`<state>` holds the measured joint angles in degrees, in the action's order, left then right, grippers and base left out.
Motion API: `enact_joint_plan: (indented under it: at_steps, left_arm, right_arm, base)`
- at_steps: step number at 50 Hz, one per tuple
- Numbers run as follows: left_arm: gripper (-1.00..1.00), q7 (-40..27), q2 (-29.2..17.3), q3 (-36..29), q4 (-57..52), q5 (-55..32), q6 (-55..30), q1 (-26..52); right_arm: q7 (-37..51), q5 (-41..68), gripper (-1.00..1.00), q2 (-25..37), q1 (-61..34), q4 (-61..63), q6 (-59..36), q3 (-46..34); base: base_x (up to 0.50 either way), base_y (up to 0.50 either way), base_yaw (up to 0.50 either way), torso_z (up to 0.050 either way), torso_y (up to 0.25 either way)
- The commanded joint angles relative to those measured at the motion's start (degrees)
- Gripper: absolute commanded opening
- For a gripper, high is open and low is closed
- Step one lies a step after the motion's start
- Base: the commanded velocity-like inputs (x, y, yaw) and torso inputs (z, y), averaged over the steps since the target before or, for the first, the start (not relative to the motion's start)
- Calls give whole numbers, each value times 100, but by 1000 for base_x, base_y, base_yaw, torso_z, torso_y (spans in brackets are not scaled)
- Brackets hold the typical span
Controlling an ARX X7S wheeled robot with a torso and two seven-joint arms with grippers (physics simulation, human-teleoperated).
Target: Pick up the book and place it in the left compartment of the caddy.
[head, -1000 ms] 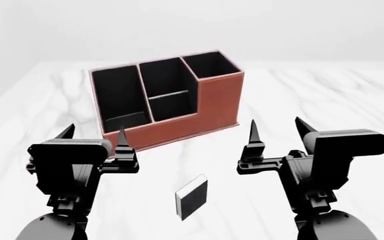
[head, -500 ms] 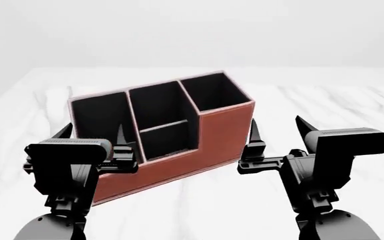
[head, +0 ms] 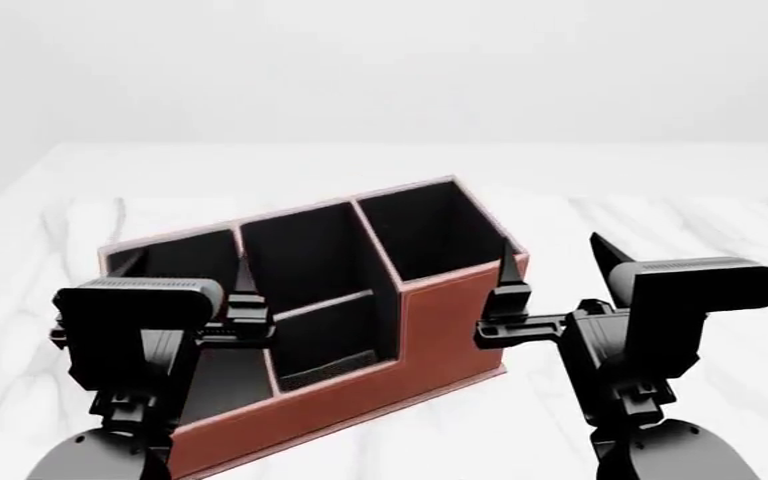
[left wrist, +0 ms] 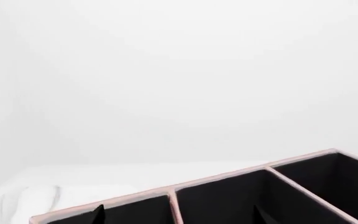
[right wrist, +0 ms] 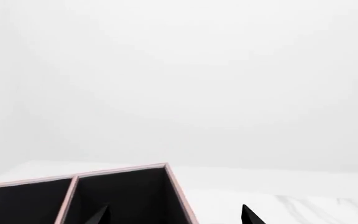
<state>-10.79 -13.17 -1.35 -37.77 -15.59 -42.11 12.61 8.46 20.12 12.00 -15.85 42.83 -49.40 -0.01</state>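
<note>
left gripper (head: 184,275): jaws spread wide, holding nothing, hanging over the caddy's (head: 458,325) left end | right gripper (head: 555,262): jaws spread wide, empty, by the caddy's tall right end | left compartment (head: 211,385): long black bay, partly hidden behind left arm | book: nowhere in view, position cannot tell | marble table (head: 678,220) under caddy

No readable text, label, brand or number shows anywhere.
</note>
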Motion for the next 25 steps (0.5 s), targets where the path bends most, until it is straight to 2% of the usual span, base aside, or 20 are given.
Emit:
enact_joint_plan:
  at_steps: [1, 3, 4, 5, 6, 7, 8, 9, 10, 11, 12, 13, 17, 21, 25]
  left_arm:
    - [100, -34, -98, 95, -683, -577, -1228, 243]
    - [100, -172, -260, -71, -1071, -581, -1825, 446]
    - [100, 17, -141, 377, -1707, -1337, -2685, 949]
    - [100, 62, 16, 683, -1932, -1630, -3544, 1225]
    - [100, -107, 50, 933, -2057, -2181, -4404, 1514]
    - [100, -967, -732, 1209, -1197, -3040, -4785, 1872]
    - [100, -1826, -1592, 350, -805, -3900, -3926, 2057]
    - [100, -2686, -2451, -510, -746, -4759, -3066, 2575]
    - [100, -3545, -3311, -1369, -720, -5618, -2207, 3407]
    - [100, -4405, -3635, -2229, -664, -6478, -1347, 3733]
    - [100, -5264, -3650, -2737, -611, -7337, -925, 3880]
    - [100, -5700, -3638, -2842, -549, -8197, -884, 4121]
    - [100, -6224, -3495, -3518, -356, -11634, -1023, 4752]
    - [100, -6507, -3295, -3942, -205, -12560, -960, 5203]
    - [100, -6743, -3137, -4271, -145, -12997, -978, 5564]
  right_arm:
    - [72, -26, 100, 48, -30, -51, 28, -21]
    - [102, -47, 100, 57, -64, -102, 14, -22]
    - [108, -47, 100, 65, -85, -128, -1, -15]
    - [110, -44, 100, 68, -87, -132, -2, -16]
    - [117, -42, 100, 70, -93, -133, -9, -19]
    - [124, -47, 100, 76, -106, -134, -23, -41]
    - [127, -44, 100, 78, -106, -134, -23, -42]
    - [126, -40, 100, 80, -115, -138, -27, -55]
    - [124, -36, 100, 81, -122, -148, -22, -59]
    - [118, -37, 100, 84, -123, -175, -5, -68]
    - [121, -39, 100, 84, -125, -193, 4, -70]
    - [119, -42, 100, 90, -127, -217, 11, -76]
    - [129, 4, 100, 105, -144, -189, -47, -50]
    - [135, 4, 100, 112, -158, -228, -31, -73]
    - [153, -4, 100, 117, -195, -294, -36, -106]
  base:
    - [0, 0, 0, 0, 0]
    - [0, 0, 0, 0, 0]
    - [0, 0, 0, 0, 0]
    - [0, 0, 0, 0, 0]
    - [0, 0, 0, 0, 0]
    - [0, 0, 0, 0, 0]
    - [0, 0, 0, 0, 0]
    - [0, 0, 0, 0, 0]
    - [0, 0, 0, 0, 0]
    - [0, 0, 0, 0, 0]
    - [0, 0, 0, 0, 0]
    - [0, 0, 0, 0, 0]
    - [0, 0, 0, 0, 0]
    - [0, 0, 0, 0, 0]
    - [0, 0, 0, 0, 0]
